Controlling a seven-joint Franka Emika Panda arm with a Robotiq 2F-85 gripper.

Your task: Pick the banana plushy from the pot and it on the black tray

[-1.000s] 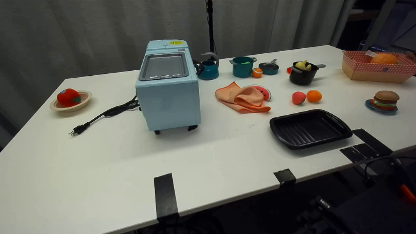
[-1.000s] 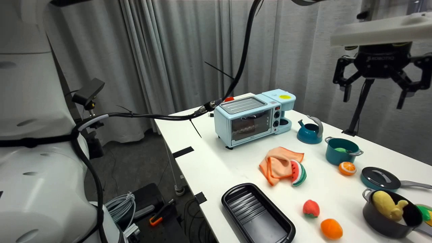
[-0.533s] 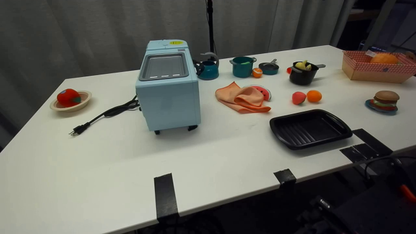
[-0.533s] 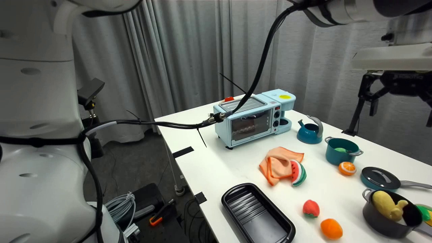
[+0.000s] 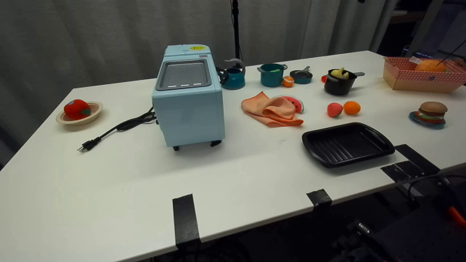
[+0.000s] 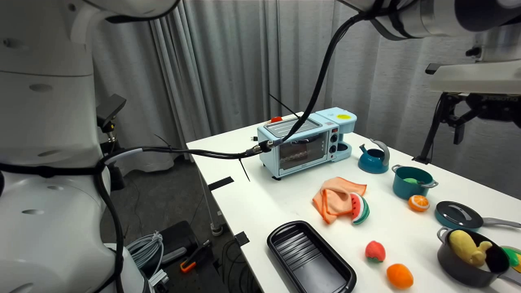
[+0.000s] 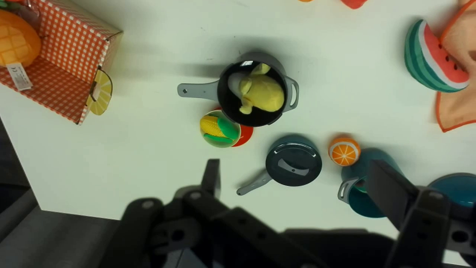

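The banana plushy, pale yellow and soft with small knobs at one end, lies inside the black pot. It shows in both exterior views [image 5: 338, 74] [image 6: 463, 245] and in the wrist view [image 7: 264, 93]. The black pot [image 5: 336, 87] [image 6: 460, 268] [image 7: 227, 101] has a grey long handle and a grey side loop. The black tray [image 5: 351, 143] [image 6: 321, 268] with ridges holds nothing; it is out of the wrist view. My gripper [image 7: 296, 163] is open and empty, high above the table. In the wrist view the pot lies beyond its fingertips. An exterior view shows the gripper only partly.
A lidded pan [image 7: 293, 163], orange slice toy [image 7: 344, 152], teal pot [image 6: 413, 183] and corn toy in a bowl [image 7: 219, 128] surround the pot. The strawberry [image 6: 375, 251] and orange fruit [image 6: 399, 276] lie between pot and tray. A checked basket [image 5: 424, 82] stands near the pot.
In an exterior view, the arm and gripper have moved right and down, and the gripper is now partly out of frame. The gripper stays open. The objects on the table have not moved.
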